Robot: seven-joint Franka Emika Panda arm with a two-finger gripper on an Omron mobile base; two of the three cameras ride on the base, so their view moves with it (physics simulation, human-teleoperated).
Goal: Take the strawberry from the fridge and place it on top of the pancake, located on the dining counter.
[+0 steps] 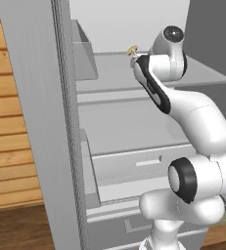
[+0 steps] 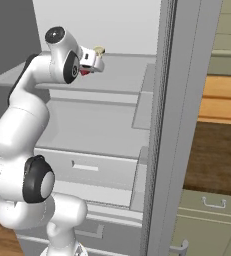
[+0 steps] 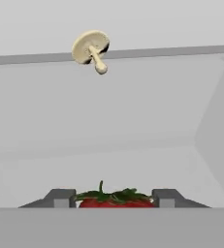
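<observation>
We see the gripper (image 3: 114, 198) reaching onto an upper shelf of the open fridge (image 1: 134, 132). The strawberry (image 3: 114, 199) sits between the two dark fingertips (image 3: 60, 197), one at each side of it; the jaws look closed against the berry. It is bright red with a ragged dark green leafy cap and a short stem pointing up. In the right base view we note a small red patch (image 2: 85, 71) under the hand. A tan mushroom (image 3: 90, 49) lies farther back on the same pale grey shelf (image 3: 108, 126), well apart.
</observation>
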